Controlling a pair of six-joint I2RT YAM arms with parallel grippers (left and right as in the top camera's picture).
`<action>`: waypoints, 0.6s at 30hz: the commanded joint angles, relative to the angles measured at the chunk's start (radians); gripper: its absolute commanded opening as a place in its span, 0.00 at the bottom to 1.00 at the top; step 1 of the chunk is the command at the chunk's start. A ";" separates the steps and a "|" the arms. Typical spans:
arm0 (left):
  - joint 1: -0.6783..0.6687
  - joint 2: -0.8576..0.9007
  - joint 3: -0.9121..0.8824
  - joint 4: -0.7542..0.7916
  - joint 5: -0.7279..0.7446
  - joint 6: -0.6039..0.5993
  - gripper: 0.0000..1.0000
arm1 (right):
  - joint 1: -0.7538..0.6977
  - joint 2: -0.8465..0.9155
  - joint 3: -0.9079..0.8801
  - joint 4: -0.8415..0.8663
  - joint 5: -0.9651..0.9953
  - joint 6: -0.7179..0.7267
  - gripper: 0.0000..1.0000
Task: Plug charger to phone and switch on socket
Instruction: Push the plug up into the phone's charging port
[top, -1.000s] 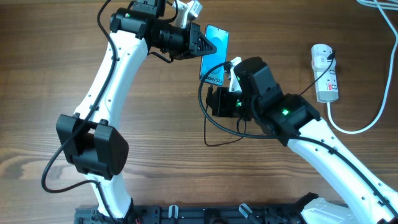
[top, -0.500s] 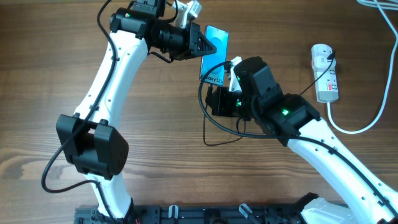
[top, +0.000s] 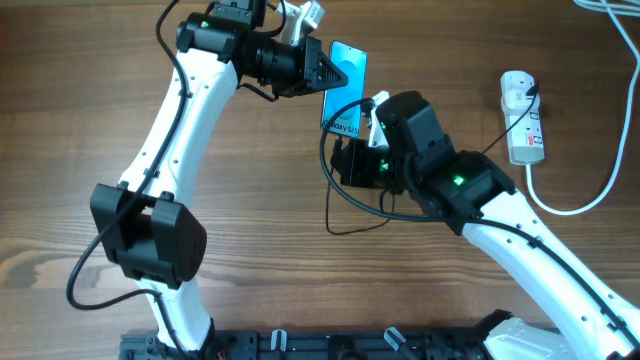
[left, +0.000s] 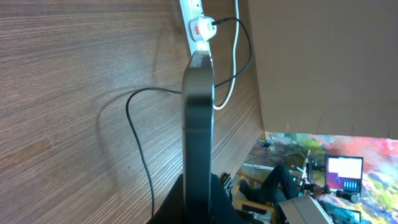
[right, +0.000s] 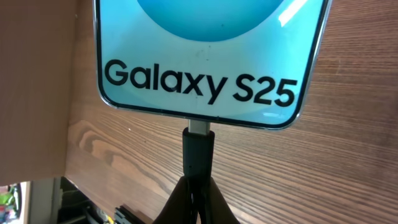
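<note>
— So, phone?
— Held up off the table, clamped between the fingers of the left gripper.
— And the charger?
— Pinched at its connector by the right gripper, closed tight on it. Metal tip touching the phone's bottom edge, just under "Galaxy S25". Thin black cable looping down across the table.
— Socket?
— Lying far right, plug seated in it, thick white cord trailing off.
</note>
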 joint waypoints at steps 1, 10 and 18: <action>0.002 -0.039 0.007 -0.004 0.039 0.035 0.04 | 0.002 -0.008 0.015 0.014 0.021 0.017 0.04; -0.014 -0.039 0.007 0.024 0.039 0.000 0.04 | 0.002 -0.007 0.015 -0.016 0.010 0.024 0.04; -0.014 -0.039 0.007 0.026 0.034 0.013 0.04 | 0.002 -0.007 0.015 -0.010 0.018 0.017 0.04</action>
